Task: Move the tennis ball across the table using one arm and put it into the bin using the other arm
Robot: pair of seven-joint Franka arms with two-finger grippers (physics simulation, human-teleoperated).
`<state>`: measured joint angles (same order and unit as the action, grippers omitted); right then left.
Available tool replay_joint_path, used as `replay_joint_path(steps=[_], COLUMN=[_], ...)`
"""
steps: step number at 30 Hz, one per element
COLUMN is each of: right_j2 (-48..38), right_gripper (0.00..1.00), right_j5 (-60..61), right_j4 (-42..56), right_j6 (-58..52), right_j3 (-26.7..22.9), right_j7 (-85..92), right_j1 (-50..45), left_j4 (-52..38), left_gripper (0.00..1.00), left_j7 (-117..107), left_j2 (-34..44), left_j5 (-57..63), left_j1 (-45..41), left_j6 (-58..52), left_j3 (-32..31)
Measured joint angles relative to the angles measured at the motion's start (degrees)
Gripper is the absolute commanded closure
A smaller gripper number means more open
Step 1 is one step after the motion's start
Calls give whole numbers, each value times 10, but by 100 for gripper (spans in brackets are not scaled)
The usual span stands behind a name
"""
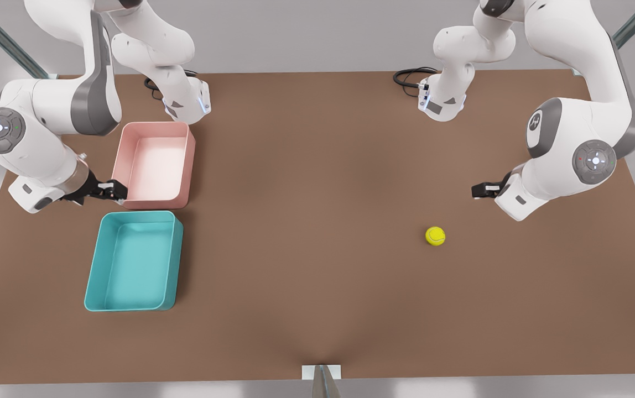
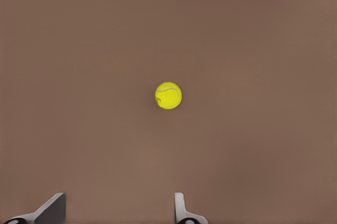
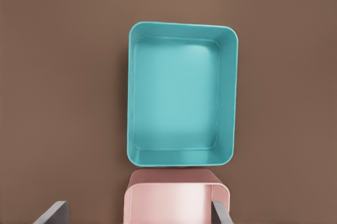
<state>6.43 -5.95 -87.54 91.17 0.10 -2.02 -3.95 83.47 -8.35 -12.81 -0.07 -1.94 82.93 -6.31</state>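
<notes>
The tennis ball, yellow-green with a pale seam, rests on the brown table toward the front view's right. My left gripper hovers above the table just behind and to the right of it, open and holding nothing. From the left wrist view the ball lies ahead of the spread left gripper. On the front view's left my right gripper hangs open over the gap between a teal bin and a pink bin. The right wrist view looks down past the right gripper on the teal bin and pink bin, both with nothing in them.
Both arm bases stand at the table's far edge, with black cables beside them. A broad stretch of bare tabletop separates the ball from the bins. A small grey bracket sits at the near edge.
</notes>
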Motion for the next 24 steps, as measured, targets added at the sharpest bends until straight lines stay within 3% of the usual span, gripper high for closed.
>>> replay_joint_path(steps=[2, 3, 4, 5, 11, 19, 24], right_j2=[0, 3, 8, 11, 18, 20, 19], right_gripper=[0, 0, 0, 0, 0, 0, 0], right_j5=[0, 0, 0, 0, 1, 0, -3], right_j4=[-1, -1, -5, -8, 1, 13, 20], right_j6=[2, 2, 2, 3, 8, -1, -13], right_j3=[-1, 0, -1, -1, -7, -23, -22], right_j7=[-1, -1, -2, -2, -4, -6, -6], right_j1=[0, 0, 0, -1, -12, -2, -7], left_j4=[0, 0, -1, -4, 69, 109, 145], left_gripper=[0, 6, 55, 78, 79, 79, 79], left_j7=[-1, -1, -2, -2, 83, 347, 493], left_j2=[0, 0, -7, -24, -130, -202, -209], left_j5=[0, -1, -2, -7, 14, 56, 100], left_j1=[0, 0, 0, -1, 6, 1, -7], left_j6=[1, 2, 2, 3, 148, 278, 312], left_j3=[0, 0, 0, 1, 12, 12, 7])
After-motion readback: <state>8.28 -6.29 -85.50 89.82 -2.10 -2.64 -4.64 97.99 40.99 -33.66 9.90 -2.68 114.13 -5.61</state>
